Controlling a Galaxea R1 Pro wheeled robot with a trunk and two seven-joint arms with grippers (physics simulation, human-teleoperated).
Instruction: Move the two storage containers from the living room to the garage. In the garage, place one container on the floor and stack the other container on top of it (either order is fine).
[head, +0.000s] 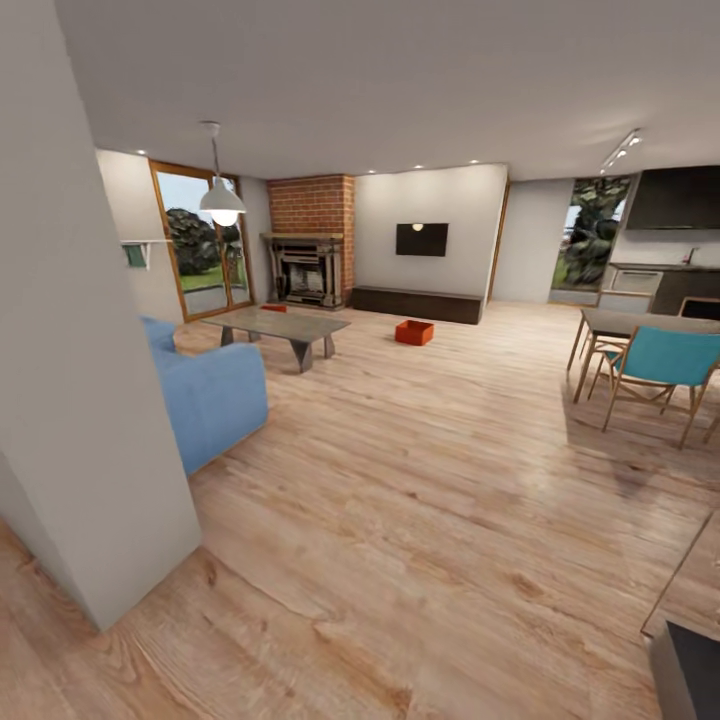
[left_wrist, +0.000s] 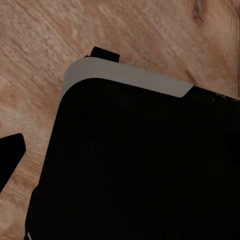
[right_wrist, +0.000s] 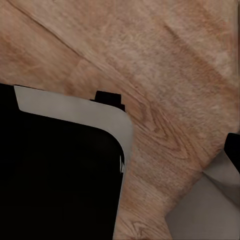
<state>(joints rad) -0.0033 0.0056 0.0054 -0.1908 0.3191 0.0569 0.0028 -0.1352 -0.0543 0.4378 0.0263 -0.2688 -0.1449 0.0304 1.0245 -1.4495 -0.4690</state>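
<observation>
Looking across the living room | orange bin (head: 414, 332) sits on wood floor (head: 420, 500) by the bench (head: 416, 304) | you cannot tell if your grippers are open.

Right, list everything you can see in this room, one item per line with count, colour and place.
storage containers: one clear, orange-red, on the wood floor before the bench; a second orange-red bit past the coffee table
coffee table: one, grey, mid-left
sofa: one, blue, left
pendant lamp: one, white, above the table
fireplace: one, brick, far wall
TV: one, black, wall-mounted
low bench: one, dark, under the TV
dining table: one, right
chair: one, teal seat back, right
robot base: black with grey rim, over the floor, in both wrist views
</observation>
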